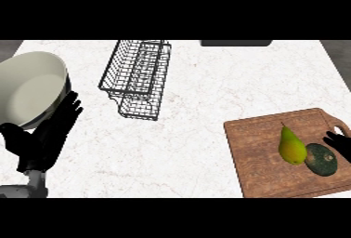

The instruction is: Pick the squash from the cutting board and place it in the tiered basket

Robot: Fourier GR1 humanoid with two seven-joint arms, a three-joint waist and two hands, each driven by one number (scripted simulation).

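A dark green round squash (321, 159) lies on the wooden cutting board (264, 153) at the lower right. Just left of the squash, a yellow-green pear (291, 146) touches it. My right hand (340, 142) shows at the right edge, only its fingers visible, right beside the squash. The black wire tiered basket (137, 76) stands at the upper middle of the counter. At the lower left my left hand (48, 135) is open with fingers pointing up.
A large cream bowl (31, 86) sits at the far left, just behind the left hand. A dark object (235, 42) lies at the counter's far edge. White marble counter (198, 97) spreads between basket and board.
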